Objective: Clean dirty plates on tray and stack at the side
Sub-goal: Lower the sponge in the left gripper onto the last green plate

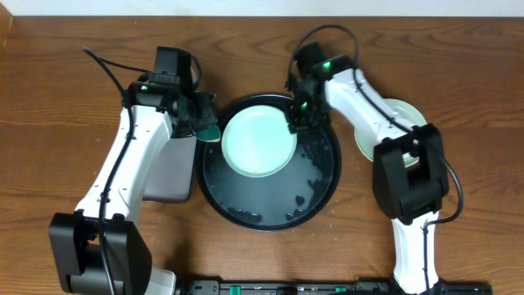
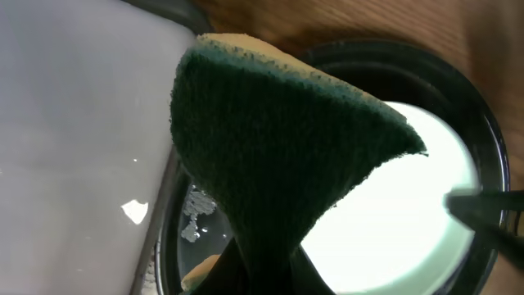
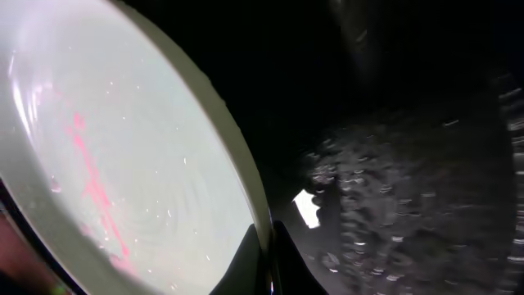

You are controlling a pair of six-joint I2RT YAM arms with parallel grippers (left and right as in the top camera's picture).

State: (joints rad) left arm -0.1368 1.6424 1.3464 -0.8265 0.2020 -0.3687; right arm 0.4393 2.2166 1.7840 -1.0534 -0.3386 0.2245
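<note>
A pale mint plate [image 1: 259,140] is tilted in the upper left of the large round black tray [image 1: 323,176]. My right gripper [image 1: 298,123] is shut on the plate's right rim; the right wrist view shows its fingers [image 3: 268,260] pinching the rim of the plate [image 3: 123,156], which carries a pink smear. My left gripper [image 1: 201,120] is shut on a green and yellow sponge [image 1: 210,131] at the plate's left edge. The left wrist view shows the sponge [image 2: 278,156] over the plate [image 2: 401,213]. A stack of plates [image 1: 393,129], pale yellow on top, lies on the table to the right.
A rectangular grey tray [image 1: 168,170] lies left of the black tray, under my left arm; it also fills the left of the left wrist view [image 2: 74,139]. Water drops and wet patches lie in the black tray's bottom [image 1: 299,201].
</note>
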